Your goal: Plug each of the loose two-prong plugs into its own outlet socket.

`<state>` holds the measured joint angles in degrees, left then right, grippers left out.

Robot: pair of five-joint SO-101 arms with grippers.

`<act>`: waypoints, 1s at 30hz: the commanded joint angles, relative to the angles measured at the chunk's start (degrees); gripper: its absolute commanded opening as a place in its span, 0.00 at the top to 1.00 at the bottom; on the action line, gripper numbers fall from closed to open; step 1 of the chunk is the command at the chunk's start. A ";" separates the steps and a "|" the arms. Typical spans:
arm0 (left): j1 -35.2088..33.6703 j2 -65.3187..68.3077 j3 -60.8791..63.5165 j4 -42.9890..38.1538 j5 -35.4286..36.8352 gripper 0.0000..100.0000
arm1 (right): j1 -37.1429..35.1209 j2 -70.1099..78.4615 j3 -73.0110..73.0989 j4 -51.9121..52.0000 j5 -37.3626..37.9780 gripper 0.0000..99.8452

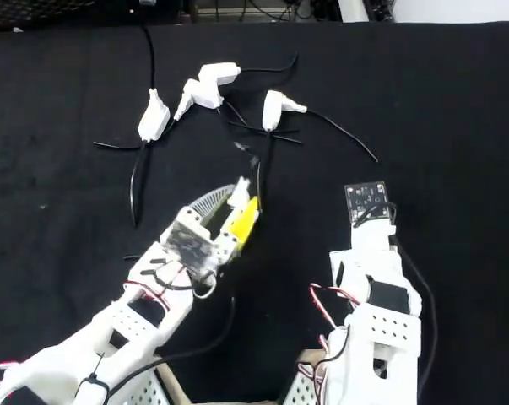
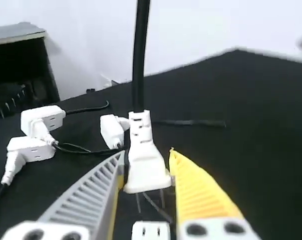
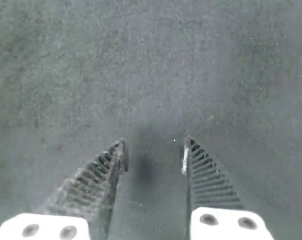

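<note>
My left gripper (image 2: 145, 156) is shut on a white two-prong plug (image 2: 142, 159), held between the grey and yellow fingers with the prongs toward the wrist and the black cord (image 2: 138, 55) running away from it. From above, this gripper (image 1: 241, 201) sits near the table's middle with the plug (image 1: 240, 191) at its tip. Beyond it lie three white plug-and-socket pieces: one at the left (image 1: 154, 117), a joined pair (image 1: 207, 86), and one at the right (image 1: 273, 108). My right gripper (image 3: 153, 155) hangs open over bare black cloth, right of the left one.
Black cords (image 1: 136, 181) trail from the white pieces across the black tablecloth (image 1: 457, 126). The right arm (image 1: 374, 283) stands at the front right. Behind the table are a white wall and a dark shelf (image 2: 20, 65).
</note>
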<state>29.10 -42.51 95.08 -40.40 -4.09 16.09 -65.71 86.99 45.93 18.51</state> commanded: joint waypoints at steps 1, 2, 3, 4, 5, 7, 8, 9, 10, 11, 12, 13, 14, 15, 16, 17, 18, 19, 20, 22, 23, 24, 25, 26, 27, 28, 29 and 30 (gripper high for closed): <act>-0.40 -1.23 -2.15 -2.29 5.36 0.97 | 7.91 -0.92 -3.82 -0.97 -3.96 0.82; 0.31 -1.23 -2.59 -2.20 5.27 0.97 | 8.79 -0.92 -4.88 -1.23 -4.57 0.82; 0.84 -1.23 -2.86 -2.20 5.54 0.97 | 8.88 -0.92 -5.49 -1.58 -4.57 0.82; 1.54 -1.23 -3.03 -2.20 5.63 0.97 | 8.88 -0.92 -6.11 -1.41 -4.48 0.82; 2.86 -1.23 -3.12 -2.29 5.63 0.97 | 8.88 -0.92 -6.46 -1.32 -4.66 0.82; 5.49 -1.23 -3.74 -2.29 5.54 0.97 | 8.88 -0.92 -7.16 -1.49 -4.92 0.82; 6.64 -0.97 -4.09 -2.29 5.54 0.97 | 8.79 -0.92 -7.69 -1.67 -4.92 0.82; 7.87 -0.70 -4.44 -2.29 5.36 0.97 | 8.00 -0.92 -8.40 -1.67 -4.92 0.82; 8.84 -0.70 -4.53 -2.29 5.36 0.97 | 7.03 -0.92 -9.19 -1.41 -4.92 0.82; 9.63 -0.97 -4.53 -2.29 5.36 0.97 | 5.71 -0.92 -9.71 -1.32 -4.92 0.82; 10.15 -1.23 -4.44 -2.29 5.36 0.97 | 4.22 -0.92 -10.15 -1.32 -4.92 0.82; 10.42 -1.23 -4.44 -2.29 5.45 0.97 | 2.64 -0.92 -10.51 -1.32 -5.01 0.82; 10.42 -1.23 -4.53 -2.29 5.63 0.97 | 1.14 -0.92 -10.86 -1.32 -5.01 0.82; 10.42 -1.23 -4.53 -2.29 5.63 0.97 | -0.35 -0.92 -11.38 -1.32 -5.01 0.82; 10.42 -1.23 -4.53 -2.29 5.63 0.97 | -1.58 -0.92 -12.09 -1.32 -5.01 0.82; 10.51 -1.23 -4.53 -2.37 5.63 0.97 | -2.64 -1.10 -12.97 -1.41 -5.54 0.83; 10.68 -1.23 -4.44 -2.55 5.63 0.97 | -3.52 -1.63 -13.67 -1.49 -6.51 0.85; 10.77 -1.23 -4.09 -3.87 5.63 0.97 | -4.22 -2.59 -14.20 -1.67 -7.38 0.87; 10.77 -1.23 -3.65 -6.68 5.63 0.97 | -4.84 -3.91 -14.46 -1.67 -7.91 0.91; 10.68 -1.23 -1.63 -14.24 5.63 0.97 | -6.42 -7.78 -14.46 -1.49 -7.65 0.98; 10.68 -1.23 -0.13 -18.46 5.63 0.97 | -7.03 -10.07 -14.29 -1.23 -7.65 0.99; 10.77 -1.23 1.45 -21.80 5.63 0.97 | -7.47 -12.70 -13.85 -0.70 -7.74 0.97; 11.12 -0.62 1.63 -23.47 5.63 0.97 | -7.91 -15.52 -13.49 0.18 -7.82 0.96; 11.21 -0.62 1.36 -23.30 5.71 0.97 | -8.09 -18.68 -13.23 1.23 -7.91 0.96; 11.21 -0.62 1.36 -21.98 5.71 0.97 | -9.05 -22.02 -13.14 2.73 -7.74 0.97; 11.47 -0.62 1.36 -20.04 5.71 0.97 | -10.55 -25.54 -13.23 4.75 -7.74 0.98; 11.74 -0.70 1.19 -17.76 5.71 0.97 | -12.31 -29.05 -13.49 7.47 -7.56 0.99; 12.18 -0.70 0.92 -15.74 5.71 0.97 | -14.42 -32.84 -13.49 10.37 -6.77 0.99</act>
<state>39.82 -42.59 95.34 -59.91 1.19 7.47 -86.02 75.65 49.10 11.30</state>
